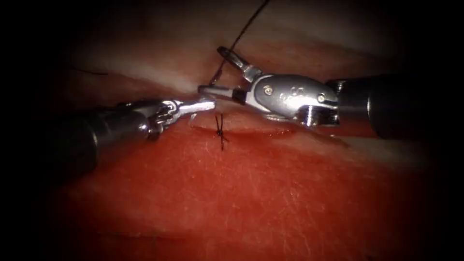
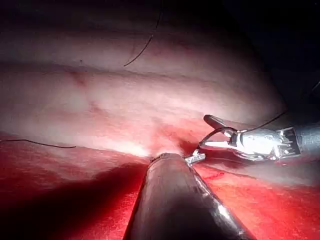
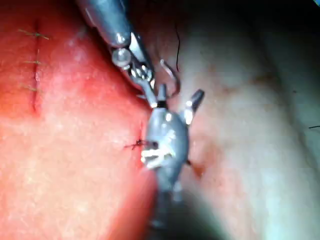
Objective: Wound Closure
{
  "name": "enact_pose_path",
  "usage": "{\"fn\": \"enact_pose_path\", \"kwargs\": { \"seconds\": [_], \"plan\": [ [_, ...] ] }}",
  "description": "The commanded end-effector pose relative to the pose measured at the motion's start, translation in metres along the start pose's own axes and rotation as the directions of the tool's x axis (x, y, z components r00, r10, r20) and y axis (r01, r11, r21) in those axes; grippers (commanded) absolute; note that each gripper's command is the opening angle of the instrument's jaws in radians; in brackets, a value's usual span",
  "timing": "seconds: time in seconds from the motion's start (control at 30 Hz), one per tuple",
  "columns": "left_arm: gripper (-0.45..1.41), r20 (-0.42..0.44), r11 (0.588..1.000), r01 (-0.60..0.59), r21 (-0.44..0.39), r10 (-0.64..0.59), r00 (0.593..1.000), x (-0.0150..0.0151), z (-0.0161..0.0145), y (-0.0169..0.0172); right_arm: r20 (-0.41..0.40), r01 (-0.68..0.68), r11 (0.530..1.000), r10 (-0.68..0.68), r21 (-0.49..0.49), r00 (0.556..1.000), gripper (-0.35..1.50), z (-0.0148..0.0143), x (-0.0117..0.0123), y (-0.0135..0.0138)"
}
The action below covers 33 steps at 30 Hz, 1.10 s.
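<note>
The tissue fills the near ground, wet with red fluid. Just beyond it a tied stitch with short cut ends sits across the left end of the cut, which runs from there toward 3 o'clock.

At about 10 o'clock from the stitch the left gripper is seen, brought in from 9 o'clock. It is closed narrow, and in the right wrist view one end of the needle appears to be held at its tip, though the exact spot along the curve cannot be made out. The needle is held clear above the tissue – no part of it is seen buried.

At 12 o'clock from the stitch the right gripper is spread wide and holds nothing. Its lower jaw lies just beside the left gripper's tip, and its upper jaw is raised toward 11 o'clock. The needle's arc is seen between these open jaws.

Farther back, the thread runs from the needle toward 1 o'clock and out of view. At far 9 o'clock a loose strand lies on the pale tissue.
</note>
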Motion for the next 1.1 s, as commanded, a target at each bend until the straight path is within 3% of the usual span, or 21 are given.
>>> {"fn": "enact_pose_path", "kwargs": {
  "seconds": [0.03, 0.23, 0.33, 0.37, 0.43, 0.5, 0.53, 0.9, 0.93, 0.97, 1.03, 1.1],
  "plan": [
    [-0.45, -0.001, 1.000, 0.000, 0.000, 0.000, 1.000, 0.0000, 0.0006, -0.0006, -0.005, -0.002, 1.000, 0.002, 0.004, 1.000, 1.07, 0.0008, 0.0003, -0.0004],
    [-0.45, 0.003, 1.000, 0.000, -0.005, 0.001, 1.000, 0.0000, 0.0007, -0.0006, -0.019, 0.003, 1.000, -0.003, 0.015, 1.000, 1.01, 0.0005, 0.0009, -0.0008],
    [-0.45, 0.012, 1.000, -0.002, -0.018, 0.002, 1.000, -0.0001, 0.0006, -0.0006, -0.027, 0.008, 1.000, -0.008, 0.007, 1.000, 0.73, 0.0005, 0.0008, -0.0008],
    [-0.45, 0.012, 1.000, -0.002, -0.019, 0.002, 1.000, -0.0002, 0.0006, -0.0005, -0.027, 0.008, 1.000, -0.008, 0.006, 1.000, 0.71, 0.0005, 0.0008, -0.0008],
    [-0.45, 0.016, 1.000, -0.002, -0.024, 0.002, 1.000, -0.0003, 0.0006, -0.0003, -0.026, 0.026, 1.000, -0.026, 0.005, 0.999, 0.41, 0.0006, 0.0008, -0.0008],
    [-0.45, 0.016, 1.000, -0.002, -0.025, 0.002, 1.000, -0.0004, 0.0006, -0.0002, -0.032, 0.038, 0.999, -0.038, 0.006, 0.999, -0.21, 0.0007, 0.0007, -0.0007],
    [-0.45, 0.016, 1.000, -0.002, -0.025, 0.002, 1.000, -0.0004, 0.0006, -0.0001, -0.037, 0.044, 0.999, -0.044, 0.010, 0.998, -0.35, 0.0007, 0.0007, -0.0008],
    [-0.43, 0.022, 0.999, -0.001, -0.033, 0.002, 1.000, -0.0006, 0.0007, 0.0005, -0.001, 0.076, 0.994, -0.077, 0.081, 0.997, -0.35, 0.0003, 0.0007, -0.0010],
    [0.22, 0.028, 0.996, -0.071, -0.050, 0.073, 0.997, -0.0007, 0.0008, 0.0006, -0.001, 0.076, 0.994, -0.076, 0.083, 0.997, -0.35, 0.0001, 0.0007, -0.0009],
    [0.57, 0.027, 0.991, -0.123, -0.057, 0.125, 0.992, -0.0007, 0.0008, 0.0007, -0.001, 0.075, 0.994, -0.076, 0.084, 0.997, -0.35, 0.0000, 0.0007, -0.0008],
    [0.96, 0.024, 0.976, -0.208, -0.065, 0.210, 0.977, -0.0006, 0.0009, 0.0007, -0.002, 0.075, 0.993, -0.075, 0.086, 0.997, -0.35, -0.0003, 0.0007, -0.0005],
    [1.14, 0.017, 0.952, -0.297, -0.077, 0.299, 0.954, -0.0004, 0.0008, 0.0007, -0.002, 0.074, 0.993, -0.074, 0.090, 0.997, -0.35, -0.0008, 0.0006, -0.0003]
  ]
}}
